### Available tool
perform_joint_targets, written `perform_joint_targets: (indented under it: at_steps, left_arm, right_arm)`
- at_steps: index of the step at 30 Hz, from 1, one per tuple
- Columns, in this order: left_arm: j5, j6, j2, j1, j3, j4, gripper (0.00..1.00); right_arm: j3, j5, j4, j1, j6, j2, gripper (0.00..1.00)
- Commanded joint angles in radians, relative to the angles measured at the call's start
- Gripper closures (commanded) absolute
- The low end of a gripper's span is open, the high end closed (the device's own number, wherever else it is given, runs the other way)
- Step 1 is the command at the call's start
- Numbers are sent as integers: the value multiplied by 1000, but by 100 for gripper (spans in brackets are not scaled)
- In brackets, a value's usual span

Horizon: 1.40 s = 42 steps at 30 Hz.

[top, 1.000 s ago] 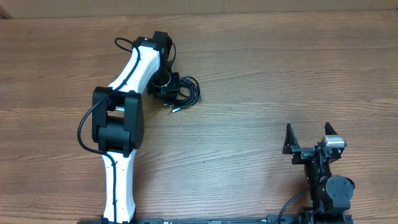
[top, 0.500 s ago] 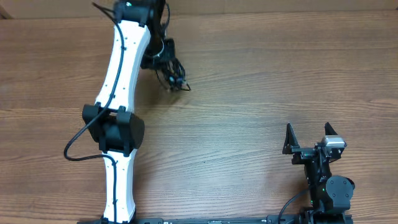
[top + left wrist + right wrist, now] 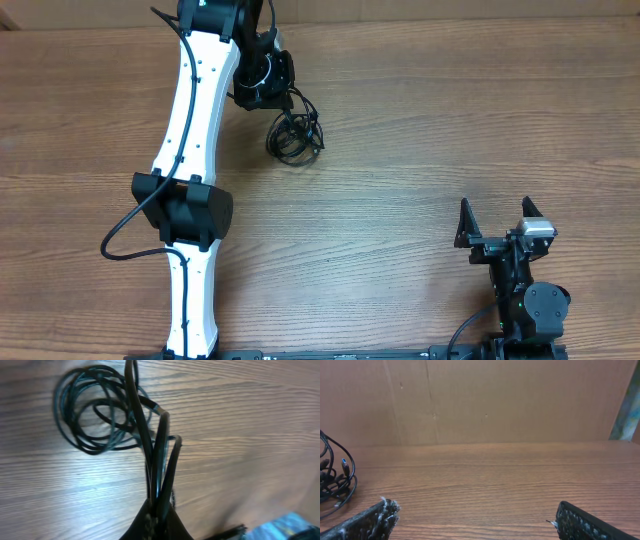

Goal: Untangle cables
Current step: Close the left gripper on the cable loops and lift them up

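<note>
The left tool (image 3: 160, 514) is pinched closed on several strands of the thin black coiled cables (image 3: 293, 137), whose loops hang above the brown wooden table (image 3: 430, 120). Hauling all strands together could tighten the knot. The right tool (image 3: 495, 232) sits spread wide, empty.

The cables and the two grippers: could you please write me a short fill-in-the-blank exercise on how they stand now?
The left gripper pinches several black strands of the ____. The right gripper stands ____, holding nothing. The coiled loops hang above the ____ table.
Missing words: cables; open; wooden.
</note>
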Motion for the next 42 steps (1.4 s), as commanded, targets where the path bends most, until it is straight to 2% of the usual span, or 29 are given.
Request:
perform_joint_targets:
  at_steps: [1,3,5,9,10,12,13,14,16,18,19,20,22,24,26,29,31,36,42]
  left_arm:
    - [473,2,-16,32,13,1,96]
    - [587,-8,-16,52,13,0,96]
    - [522,-23,-16,71,13,-3,96]
    - [-122,-78,-16,33,10,-3,96]
    - [-178,-82,-16,14,9,-3,96]
    - [-74,-82,-16,-21,9,-3,96]
    - [92,-81,-16,-37,9,-3,96]
    - [144,-82,-16,-39,9,-2,96]
    - [128,-82,-16,-39,9,8,96]
    - [-39,-90,-16,-38,9,16,96]
    - [-262,-130,-16,-40,9,7,96]
    - [-392,-171,-16,-45,8,-3,96]
    - [-518,-182,-15,-56,-9,-3,96]
    - [-475,-175,-15,-65,-19,-3,96]
    - [-319,-137,-15,-67,-23,-3,96]
    - [-187,-64,-15,-66,-23,-3,96]
    - [-175,25,-15,-66,-23,-3,96]
    - [-61,111,-16,-66,-23,-3,96]
    - [-8,111,-33,-68,-24,-3,96]
  right_arm:
    - [-10,5,6,5,3,-7,0]
    - [-10,5,6,5,3,-7,0]
    - [-10,5,6,5,3,-7,0]
    - [-10,5,6,5,3,-7,0]
    - [-10,5,6,5,3,-7,0]
    - [-10,5,6,5,3,-7,0]
    - [-10,5,6,5,3,-7,0]
    - [-10,5,6,5,3,-7,0]
    - [-10,5,6,5,3,-7,0]
    - [-10,5,6,5,3,-7,0]
    - [-10,5,6,5,3,-7,0]
    - [-10,5,6,5,3,-7,0]
    - [-10,5,6,5,3,-7,0]
    - [-10,5,6,5,3,-7,0]
    - [-10,5,6,5,3,-7,0]
    - [-10,5,6,5,3,-7,0]
    - [-10,5,6,5,3,-7,0]
    - [-10,5,6,5,3,-7,0]
    - [-10,5,6,5,3,-7,0]
